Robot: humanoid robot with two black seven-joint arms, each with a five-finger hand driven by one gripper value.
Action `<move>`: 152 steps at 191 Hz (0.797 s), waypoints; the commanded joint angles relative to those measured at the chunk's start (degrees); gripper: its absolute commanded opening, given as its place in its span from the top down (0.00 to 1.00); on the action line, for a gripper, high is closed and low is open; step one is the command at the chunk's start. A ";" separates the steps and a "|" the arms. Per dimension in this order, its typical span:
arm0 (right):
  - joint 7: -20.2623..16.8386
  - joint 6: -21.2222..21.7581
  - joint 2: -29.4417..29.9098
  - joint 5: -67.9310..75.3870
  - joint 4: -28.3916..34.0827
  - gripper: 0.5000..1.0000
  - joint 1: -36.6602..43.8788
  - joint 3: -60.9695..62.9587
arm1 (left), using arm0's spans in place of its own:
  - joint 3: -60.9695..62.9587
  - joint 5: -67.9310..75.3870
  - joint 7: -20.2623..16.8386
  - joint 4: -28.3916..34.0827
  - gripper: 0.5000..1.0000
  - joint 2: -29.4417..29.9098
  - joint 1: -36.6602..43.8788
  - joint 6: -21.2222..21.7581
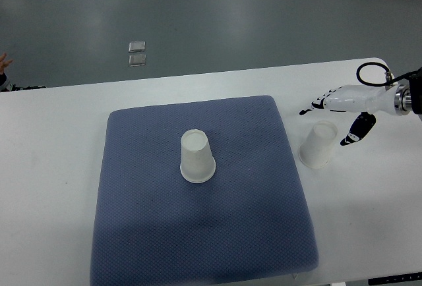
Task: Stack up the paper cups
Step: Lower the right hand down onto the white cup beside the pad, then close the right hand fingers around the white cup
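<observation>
1. At the far left edge a person's fingertips (4, 62) just show beyond the white table (53, 141); they touch nothing; the robot's left arm is not in view.
2. On the floor beyond the table lie two small clear squares (137, 53), one just behind the other; what they are I cannot tell.
3. A single blue-grey mat (145, 233) covers the middle of the table; one paper cup on the mat (196, 157) stands mouth down near its centre, well apart from everything else.
4. Just right of the mat's right edge, on bare table, the second paper cup (318, 144) also stands mouth down, tilted in the view toward the right; that makes two cups in all, not yet stacked.
5. The right hand (343, 111) reaches in from the right edge, its fingers spread wide and holding nothing; they hang over and just beside the second cup, thumb on the right of it; contact I cannot confirm.
6. Risks, as I judge them: a light inverted cup may skid or tip if one finger lands first; too firm a squeeze would crumple the wall; a skewed carry could knock the mat cup over rather than sleeve it.
</observation>
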 commanded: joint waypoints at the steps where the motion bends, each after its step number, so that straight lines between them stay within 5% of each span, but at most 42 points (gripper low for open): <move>1: 0.01 -1.15 1.11 -0.19 -1.00 0.18 -0.31 -0.63 | 0.00 0.00 -0.03 0.00 0.00 0.00 0.02 0.02; 152: 0.01 -3.78 5.24 -0.81 -4.95 0.23 -3.38 -0.72 | 0.00 0.00 -0.03 0.00 0.00 0.00 0.02 0.02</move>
